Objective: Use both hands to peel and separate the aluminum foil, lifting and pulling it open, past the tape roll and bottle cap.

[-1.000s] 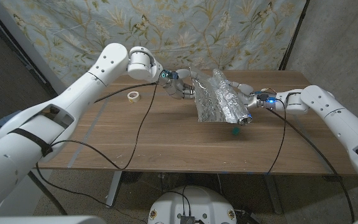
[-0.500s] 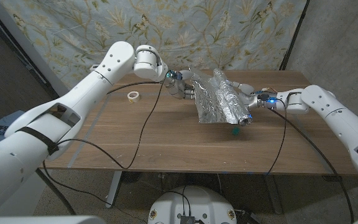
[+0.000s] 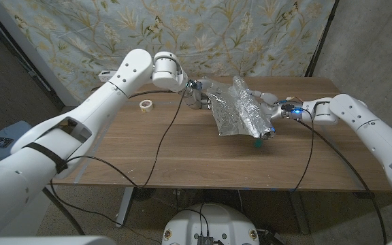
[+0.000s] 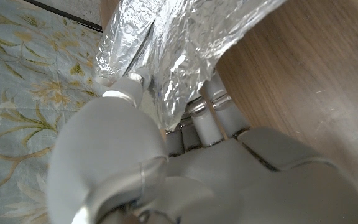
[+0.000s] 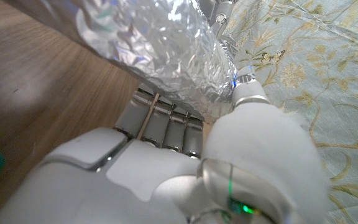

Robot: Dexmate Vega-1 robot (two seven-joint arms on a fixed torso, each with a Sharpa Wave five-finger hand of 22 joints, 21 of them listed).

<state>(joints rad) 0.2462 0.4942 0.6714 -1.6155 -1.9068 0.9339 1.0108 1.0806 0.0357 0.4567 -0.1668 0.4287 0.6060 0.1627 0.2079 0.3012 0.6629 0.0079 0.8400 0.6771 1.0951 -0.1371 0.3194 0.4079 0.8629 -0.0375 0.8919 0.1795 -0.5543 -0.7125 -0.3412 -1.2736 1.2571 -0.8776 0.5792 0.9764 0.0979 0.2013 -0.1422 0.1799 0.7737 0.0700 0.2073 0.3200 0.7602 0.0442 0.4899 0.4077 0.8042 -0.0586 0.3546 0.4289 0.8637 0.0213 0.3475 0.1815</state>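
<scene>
A crinkled sheet of aluminum foil (image 3: pixel 235 109) hangs above the back middle of the table, stretched between both hands. My left hand (image 3: pixel 198 94) grips its left edge; in the left wrist view the foil (image 4: pixel 166 43) is pinched between thumb and fingers (image 4: pixel 207 121). My right hand (image 3: pixel 272 109) holds the rolled right part, and the foil (image 5: pixel 160 43) lies across its fingers (image 5: pixel 163 121) in the right wrist view. A small green bottle cap (image 3: pixel 256 143) sits on the table just below the foil's lower right corner. The tape roll (image 3: pixel 145 105) lies to the left.
The wooden table (image 3: pixel 182 153) has bare surface in front of the foil. A floral cloth (image 3: pixel 114 27) hangs behind the table. Black cables (image 3: pixel 155 136) trail from both arms across the tabletop.
My left hand has stayed nearly in place with the foil's left edge. The foil sheet now hangs about as wide as before. The right hand has stayed in place.
</scene>
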